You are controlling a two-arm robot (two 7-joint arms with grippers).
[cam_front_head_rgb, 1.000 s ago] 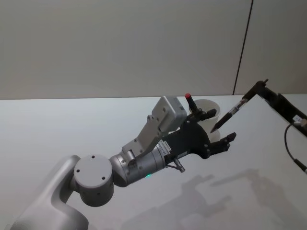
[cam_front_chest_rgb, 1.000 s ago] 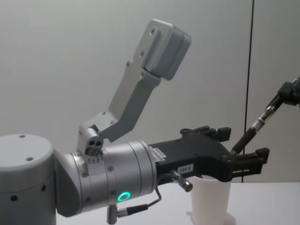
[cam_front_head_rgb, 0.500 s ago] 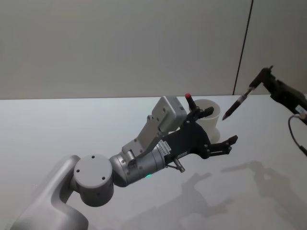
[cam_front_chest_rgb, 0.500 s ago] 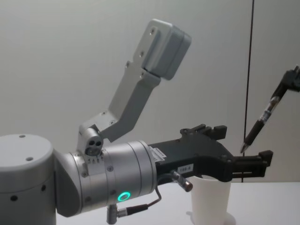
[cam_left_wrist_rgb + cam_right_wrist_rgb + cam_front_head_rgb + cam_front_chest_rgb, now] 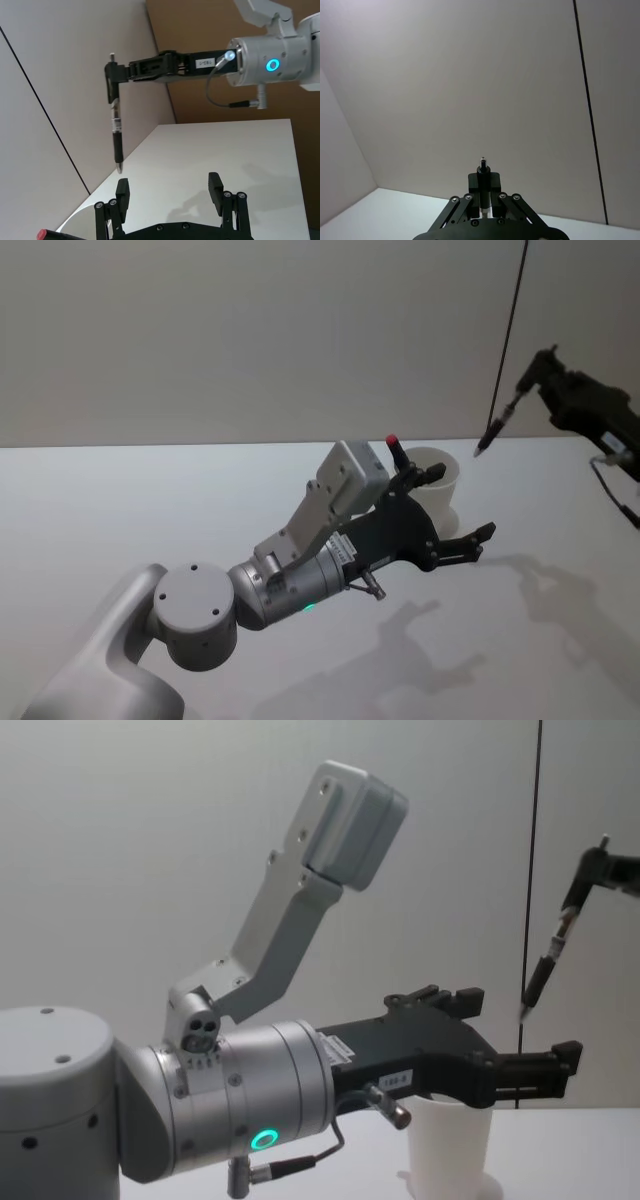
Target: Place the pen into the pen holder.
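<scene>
Right gripper (image 5: 537,373) pinches the pen (image 5: 497,423) tip-down before a plain grey wall (image 5: 250,330), above the white table (image 5: 120,500); left gripper (image 5: 455,508), fingers spread, beside the cup (image 5: 440,480).

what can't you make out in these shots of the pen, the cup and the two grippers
- Pen holder: chest view, the left gripper covers its rim; its base is cut off by the bottom edge.
- Pen holder's inside: head view, the left gripper hides most of it.
- Pen: right wrist view, the right gripper hides its barrel and tip.
- Red-tipped object: head view, its lower part sits behind the left gripper.
</scene>
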